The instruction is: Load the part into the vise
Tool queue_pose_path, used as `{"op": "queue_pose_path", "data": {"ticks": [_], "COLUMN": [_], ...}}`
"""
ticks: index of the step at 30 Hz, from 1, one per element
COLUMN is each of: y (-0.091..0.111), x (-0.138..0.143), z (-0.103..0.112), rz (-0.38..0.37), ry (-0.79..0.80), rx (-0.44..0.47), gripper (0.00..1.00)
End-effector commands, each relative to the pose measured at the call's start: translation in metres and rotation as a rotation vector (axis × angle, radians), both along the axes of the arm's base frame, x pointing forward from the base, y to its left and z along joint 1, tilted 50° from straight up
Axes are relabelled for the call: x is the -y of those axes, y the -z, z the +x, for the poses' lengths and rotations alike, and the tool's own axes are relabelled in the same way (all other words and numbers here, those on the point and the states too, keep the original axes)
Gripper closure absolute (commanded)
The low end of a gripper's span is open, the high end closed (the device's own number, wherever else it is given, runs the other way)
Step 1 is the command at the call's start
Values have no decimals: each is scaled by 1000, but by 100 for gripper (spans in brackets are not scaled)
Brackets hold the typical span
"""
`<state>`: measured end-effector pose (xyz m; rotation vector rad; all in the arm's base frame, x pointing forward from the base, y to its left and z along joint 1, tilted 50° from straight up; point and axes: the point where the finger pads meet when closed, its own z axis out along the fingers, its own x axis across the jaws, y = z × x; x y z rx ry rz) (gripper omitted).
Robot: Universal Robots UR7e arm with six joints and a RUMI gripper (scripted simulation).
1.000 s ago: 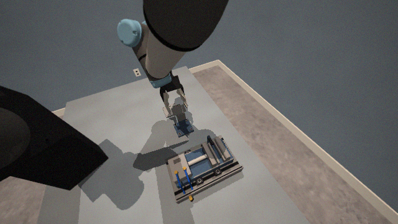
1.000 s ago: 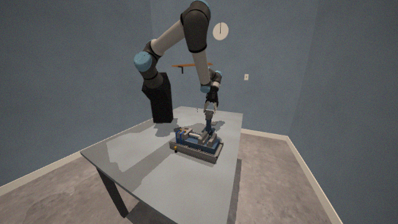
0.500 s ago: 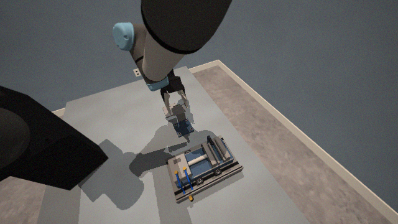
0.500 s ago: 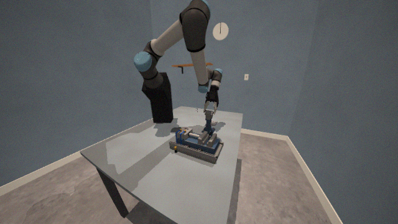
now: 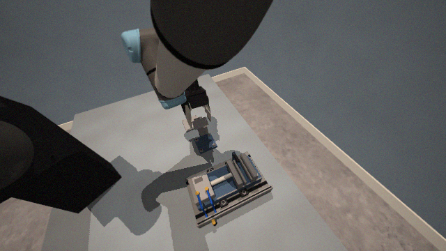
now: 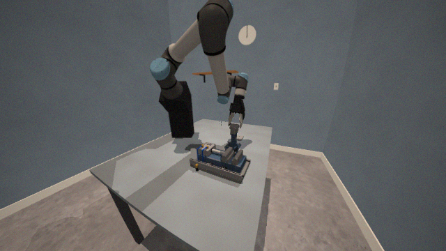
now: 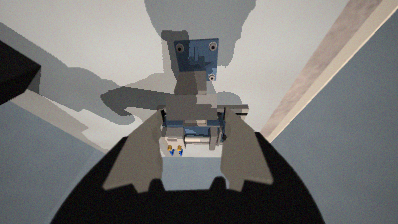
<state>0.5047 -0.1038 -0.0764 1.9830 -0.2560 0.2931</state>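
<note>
At the pincer's [image 5: 200,123] [image 6: 235,126] [image 7: 192,114] parted fingertips, grey block [image 5: 200,123] [image 6: 236,127] [image 7: 191,105], above blue-based stand [image 5: 205,143] [image 6: 233,139] [image 7: 197,55]

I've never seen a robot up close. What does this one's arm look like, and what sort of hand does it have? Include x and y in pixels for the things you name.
The arm [image 5: 181,74] [image 6: 187,41] has pale grey tubes, dark grey-brown joints and light blue rounded caps. Its hand [image 5: 199,113] [image 6: 235,122] [image 7: 194,109] has a black body and two flat, grey-beige fingers. I can't make out cables or markings on either.
</note>
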Motion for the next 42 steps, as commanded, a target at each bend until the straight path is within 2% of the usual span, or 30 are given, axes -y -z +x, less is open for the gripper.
{"op": "queue_pose_path", "data": {"ticks": [1,14,16,31,33,42], "y": [1,0,0,-1,-1,-1], "x": [2,3,3,4,4,4], "z": [-2,-3,-3,-3,-3,-4], "rz": [111,317,317,517,517,620], "ry": [-101,-172,-172,-239,-239,-274], "rx": [16,20,20,24,24,24], "gripper": [49,49,49,49,49,49]}}
